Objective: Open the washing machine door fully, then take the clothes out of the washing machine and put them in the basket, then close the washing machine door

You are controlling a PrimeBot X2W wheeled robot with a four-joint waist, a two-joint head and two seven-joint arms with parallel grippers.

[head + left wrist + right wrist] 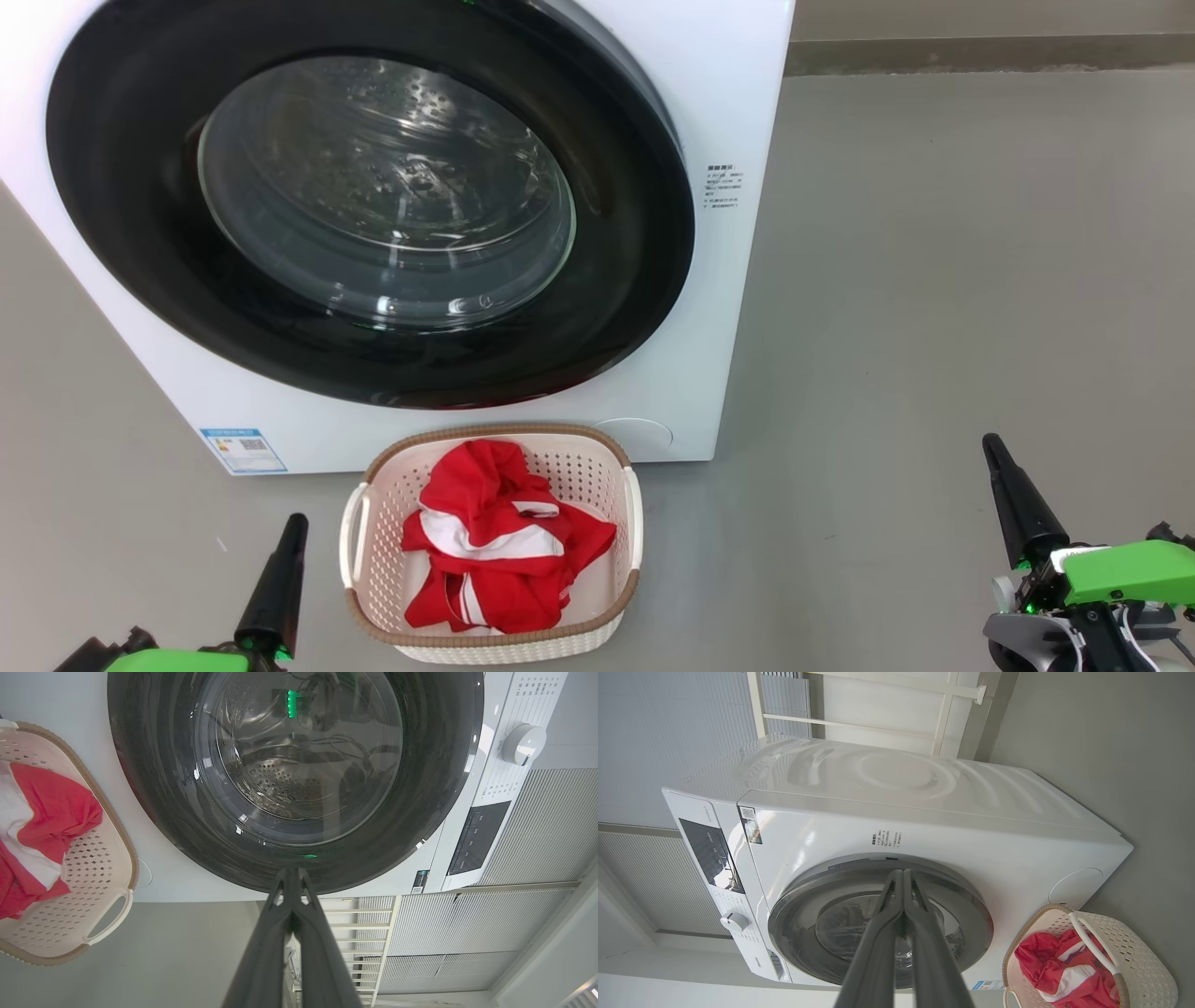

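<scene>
Head view: washing machine door (pixel 373 224) shut on washing machine (pixel 738 308), glass facing out; clothes (pixel 495 541) heaped in basket (pixel 633 523) just before it, long axis along machine front; left gripper (pixel 295 525), right gripper (pixel 991 448) closed, empty, pointing machineward.

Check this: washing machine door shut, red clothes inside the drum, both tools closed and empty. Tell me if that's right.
Wrong on the clothes: they lie in the basket in front of the washing machine, not inside the drum, as the head view shows. The rest stands: the washing machine door is shut, the left tool and right tool closed and empty.
</scene>
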